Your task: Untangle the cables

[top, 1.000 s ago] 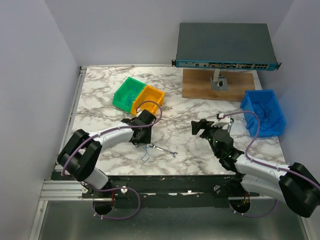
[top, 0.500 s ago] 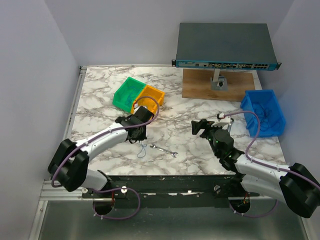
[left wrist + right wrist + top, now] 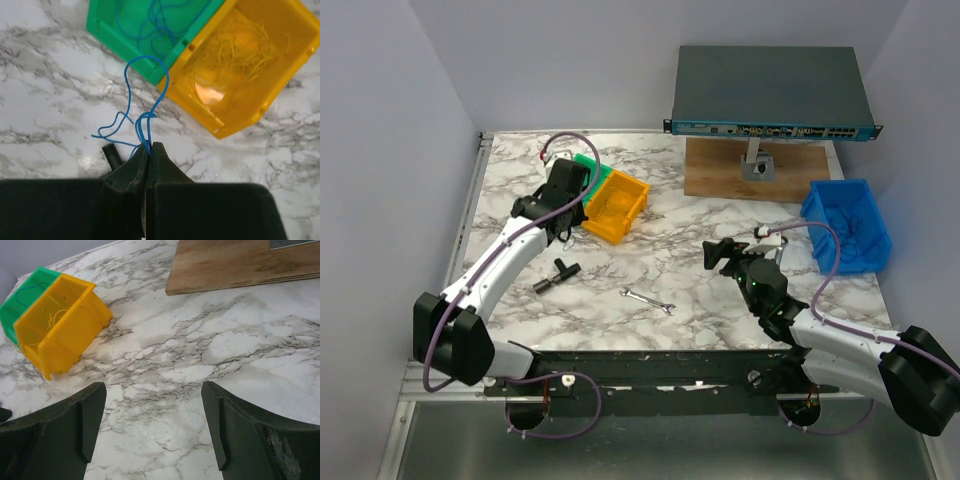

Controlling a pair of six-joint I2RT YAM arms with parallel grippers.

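My left gripper (image 3: 149, 146) is shut on a thin blue cable (image 3: 168, 77), pinched at the fingertips. The cable's loops hang down ahead of it over the marble, just short of the green bin (image 3: 107, 27). More blue cable (image 3: 150, 20) lies inside that bin, and a tuft of yellow cable (image 3: 240, 50) lies in the yellow bin (image 3: 235, 117) beside it. From above, the left gripper (image 3: 560, 215) sits at the near side of the green bin (image 3: 582, 168). My right gripper (image 3: 152, 420) stands open over bare marble with nothing between its fingers, right of centre in the top view (image 3: 720, 252).
A black T-shaped part (image 3: 555, 273) and a small wrench (image 3: 648, 300) lie on the marble near the front. A blue bin (image 3: 848, 225) stands at the right. A network switch (image 3: 770, 90) sits on a wooden board (image 3: 720, 175) at the back.
My left gripper shut on the blue cable near the wrench, lifted it and swung back and left to the green bin. The black part now shows on the marble. The right arm stayed put.
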